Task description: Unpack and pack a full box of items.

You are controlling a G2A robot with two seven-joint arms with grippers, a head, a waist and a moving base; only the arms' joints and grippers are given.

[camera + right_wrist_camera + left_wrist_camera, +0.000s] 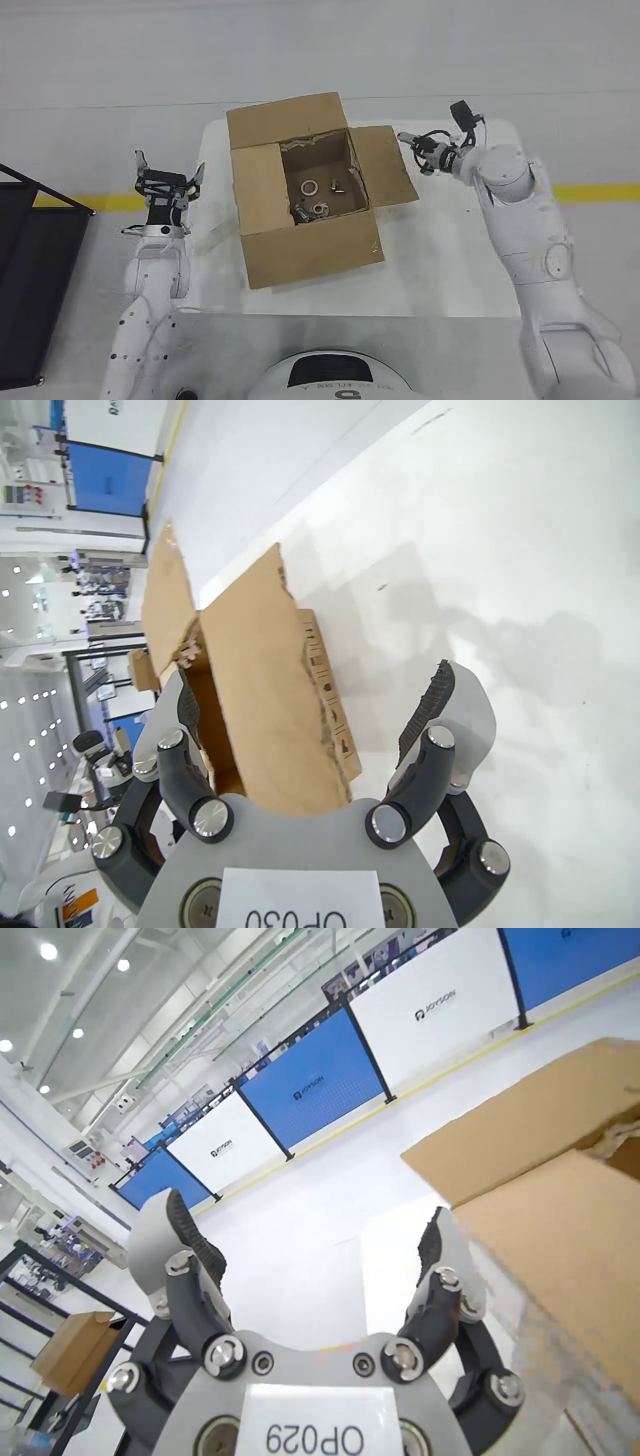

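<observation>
The left gripper (168,172) and right gripper (412,152) both have fingers apart, empty. Reaching in, the right may catch the flap (385,165) and drag the box (300,245).

You see the brown cardboard box (262,190) at frame centre, all four flaps folded outward; small items (311,187) lie on its floor.

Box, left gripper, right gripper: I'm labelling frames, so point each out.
box (310,250), top view, on its near flap.
left gripper (305,1207), left wrist view, midway between its fingertips.
right gripper (314,677), right wrist view, midway between its fingertips.
</observation>
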